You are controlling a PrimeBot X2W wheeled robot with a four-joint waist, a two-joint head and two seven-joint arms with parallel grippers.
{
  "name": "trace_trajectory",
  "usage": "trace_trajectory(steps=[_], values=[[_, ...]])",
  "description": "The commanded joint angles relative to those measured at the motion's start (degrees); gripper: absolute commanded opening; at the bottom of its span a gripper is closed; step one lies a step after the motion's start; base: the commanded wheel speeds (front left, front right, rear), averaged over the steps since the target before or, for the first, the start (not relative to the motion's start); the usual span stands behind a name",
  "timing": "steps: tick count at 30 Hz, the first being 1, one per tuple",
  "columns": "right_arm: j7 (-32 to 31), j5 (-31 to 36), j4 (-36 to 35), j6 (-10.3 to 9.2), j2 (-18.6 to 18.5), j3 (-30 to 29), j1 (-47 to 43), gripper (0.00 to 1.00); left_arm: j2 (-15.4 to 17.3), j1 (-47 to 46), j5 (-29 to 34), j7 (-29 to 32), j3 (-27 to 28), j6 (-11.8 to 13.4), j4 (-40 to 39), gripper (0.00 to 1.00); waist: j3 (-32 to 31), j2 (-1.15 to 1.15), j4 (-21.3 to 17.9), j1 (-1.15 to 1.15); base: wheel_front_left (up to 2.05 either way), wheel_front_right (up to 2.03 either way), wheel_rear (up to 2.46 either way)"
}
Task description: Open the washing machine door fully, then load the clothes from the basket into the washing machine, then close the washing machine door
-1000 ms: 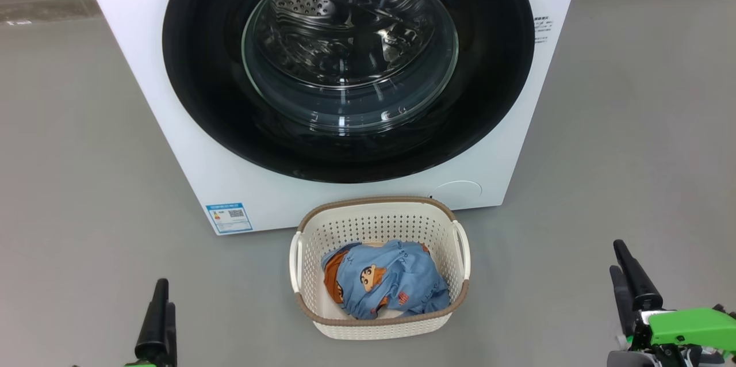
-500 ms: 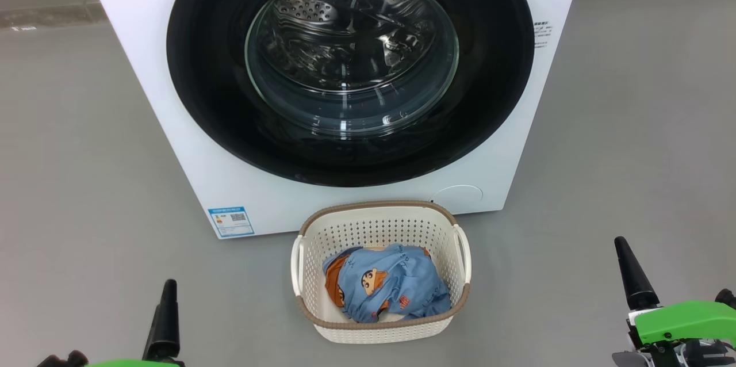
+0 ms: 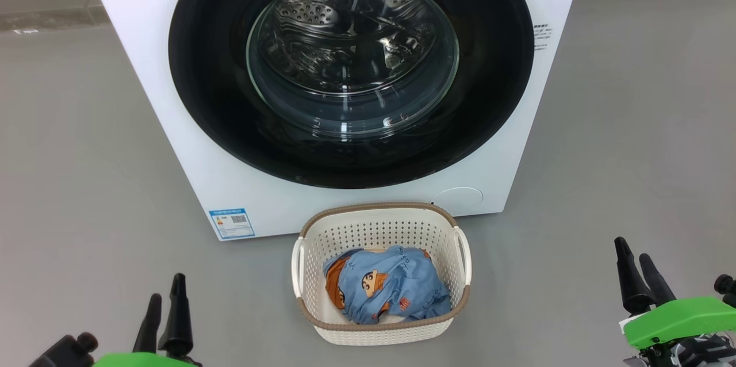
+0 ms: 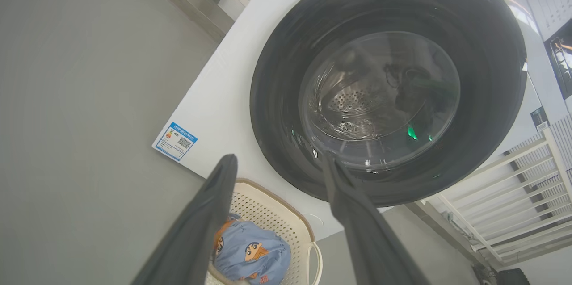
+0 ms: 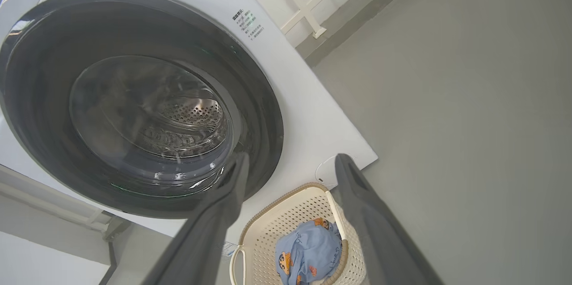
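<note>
Head view: the washer (image 3: 138, 68) fills 12 o'clock, its door (image 3: 213, 108) closed flush, with the steel drum showing through the glass. The basket (image 3: 376, 210) stands on the grey floor (image 3: 86, 183) at 6 o'clock, close to the washer's foot, with the clothes (image 3: 391, 289) bunched inside. The left gripper (image 3: 167, 288) sits at 7 o'clock and the right gripper (image 3: 631, 249) at 4 o'clock, both empty, fingers parted, well apart from the basket. Left wrist view: fingers spread wide, holding nothing; door at 1 o'clock, blue label (image 4: 175, 141) at 9, basket and clothes at 6. Right wrist view: fingers wide, empty; door at 10 o'clock, basket and clothes at 6.
</note>
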State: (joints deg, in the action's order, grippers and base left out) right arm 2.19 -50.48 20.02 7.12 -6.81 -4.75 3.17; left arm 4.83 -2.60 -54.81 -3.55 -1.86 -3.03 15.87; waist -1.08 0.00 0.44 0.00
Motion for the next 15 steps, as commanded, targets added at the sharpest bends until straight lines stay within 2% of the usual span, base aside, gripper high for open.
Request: trace_trajectory(steps=[1,15], values=[[0.9,3.8,-1.8,0.19,-1.2,0.0,2.8,1.00,1.4,-2.5,3.4,-0.9,0.4,0.2,-2.2,1.00,0.0,0.00,0.0,0.00,0.00,0.00,0.00],[0.8,15.9,-3.1,0.23,-0.2,-1.0,2.4,1.00,2.5,-2.8,16.2,-3.2,-2.3,0.8,-1.3,1.00,-0.2,0.00,0.2,0.00,0.00,0.00,0.00]])
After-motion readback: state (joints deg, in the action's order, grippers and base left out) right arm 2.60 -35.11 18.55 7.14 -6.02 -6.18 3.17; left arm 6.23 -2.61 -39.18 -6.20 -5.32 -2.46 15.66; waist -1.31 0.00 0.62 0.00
